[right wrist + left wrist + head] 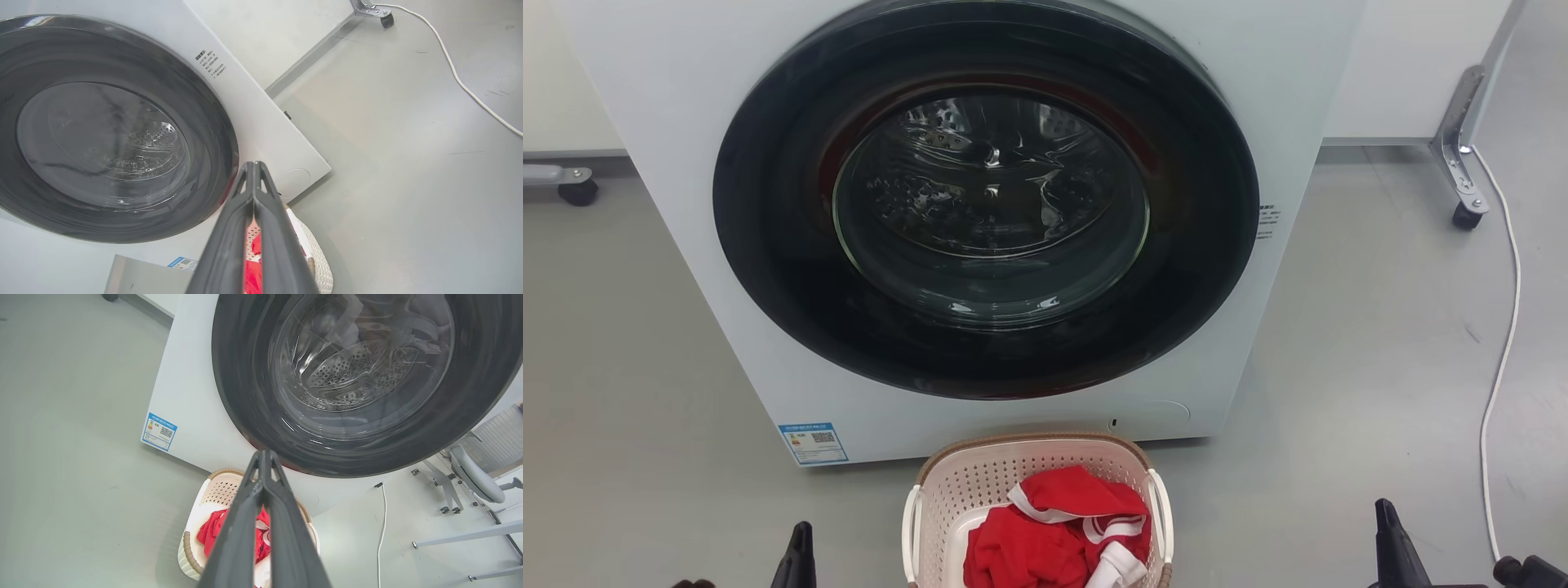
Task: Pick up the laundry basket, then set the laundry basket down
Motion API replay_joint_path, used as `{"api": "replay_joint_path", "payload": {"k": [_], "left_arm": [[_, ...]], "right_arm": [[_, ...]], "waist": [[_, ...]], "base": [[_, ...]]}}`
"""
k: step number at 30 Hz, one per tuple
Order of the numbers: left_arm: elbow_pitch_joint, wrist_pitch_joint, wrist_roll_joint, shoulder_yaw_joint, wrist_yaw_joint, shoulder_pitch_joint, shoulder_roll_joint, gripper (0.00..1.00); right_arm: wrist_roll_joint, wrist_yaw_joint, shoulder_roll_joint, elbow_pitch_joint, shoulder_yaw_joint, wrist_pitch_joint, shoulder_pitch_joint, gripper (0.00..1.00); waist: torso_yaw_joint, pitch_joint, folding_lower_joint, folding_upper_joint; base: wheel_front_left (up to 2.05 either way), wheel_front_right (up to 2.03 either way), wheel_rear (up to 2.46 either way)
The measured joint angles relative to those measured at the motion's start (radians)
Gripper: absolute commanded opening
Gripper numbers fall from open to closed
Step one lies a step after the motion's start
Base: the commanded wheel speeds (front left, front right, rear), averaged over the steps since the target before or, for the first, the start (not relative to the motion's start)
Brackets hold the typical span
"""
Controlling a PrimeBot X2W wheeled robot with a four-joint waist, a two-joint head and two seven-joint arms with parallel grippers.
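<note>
The laundry basket [956, 483] sits at six o'clock from the washing machine [670, 180]; left gripper [264, 457] and right gripper [254, 165] each pressed together, empty.

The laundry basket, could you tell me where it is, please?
In the head view, the laundry basket sits on the floor at bottom centre, directly in front of the washing machine, below its round door.

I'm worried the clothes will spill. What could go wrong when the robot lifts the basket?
1. The left fingers and right fingers are shut, out to the sides of the basket. If only one handle gets caught, it could tip and spill the red clothes.
2. The basket sits close to the washing machine, so it might bump the door.
3. A white cable lies on the floor; wheels could snag it.
</note>
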Motion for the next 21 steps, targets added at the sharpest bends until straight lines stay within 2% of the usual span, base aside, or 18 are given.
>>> {"api": "replay_joint_path", "payload": {"k": [21], "left_arm": [[0.045,0.079,-0.309,0.069,-0.058,-0.071,-0.012,0.00]], "right_arm": [[0.296,0.054,0.008,0.053,-0.081,0.081,-0.060,0.00]], "waist": [[0.000,0.010,0.0000,0.0000]], "base": [[0.00,0.00,0.00]]}}
